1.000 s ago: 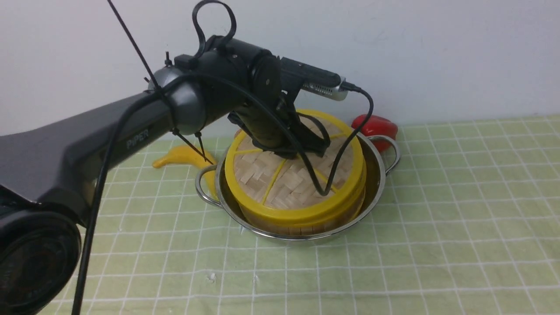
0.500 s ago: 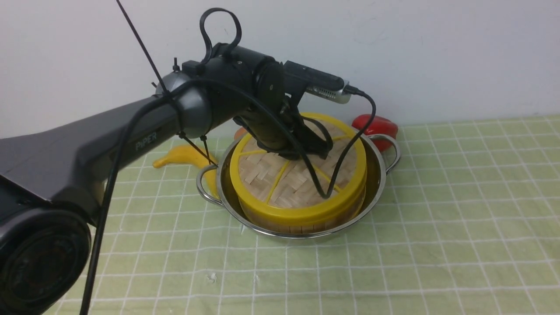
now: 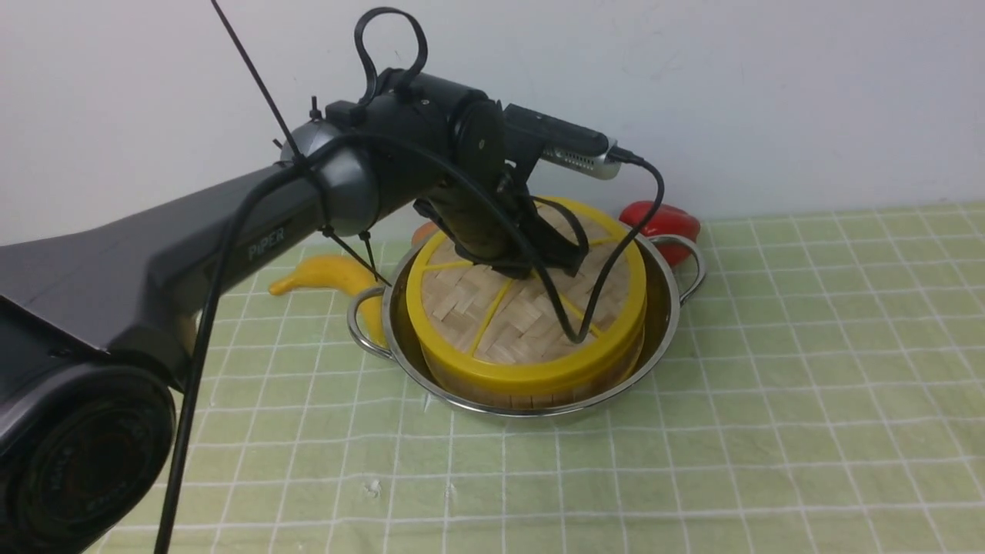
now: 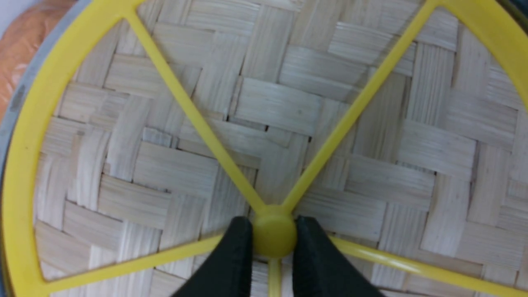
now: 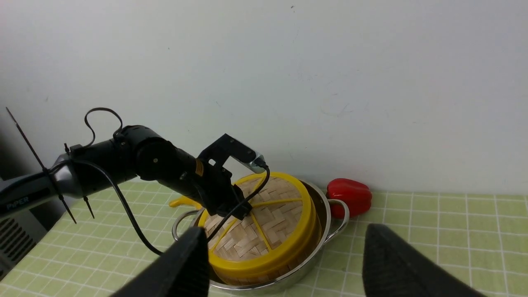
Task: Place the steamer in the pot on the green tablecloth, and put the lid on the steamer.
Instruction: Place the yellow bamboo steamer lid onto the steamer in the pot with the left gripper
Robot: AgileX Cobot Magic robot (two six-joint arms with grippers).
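Left gripper, pinching the flat woven-bamboo lid by its hub, has centred it on the round bamboo steamer inside the steel pot; only release remains. Right gripper wide, empty.

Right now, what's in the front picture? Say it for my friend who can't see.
The robot's left gripper pinches the centre knob of the woven lid, which sits on the steamer inside the pot on the green tablecloth. A yellow banana and a red pepper lie by the pot.

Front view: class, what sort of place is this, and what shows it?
Probably a robot lab bench staged as a kitchen: a green tablecloth against a bare wall, a pot holding the steamer, and a red pepper.
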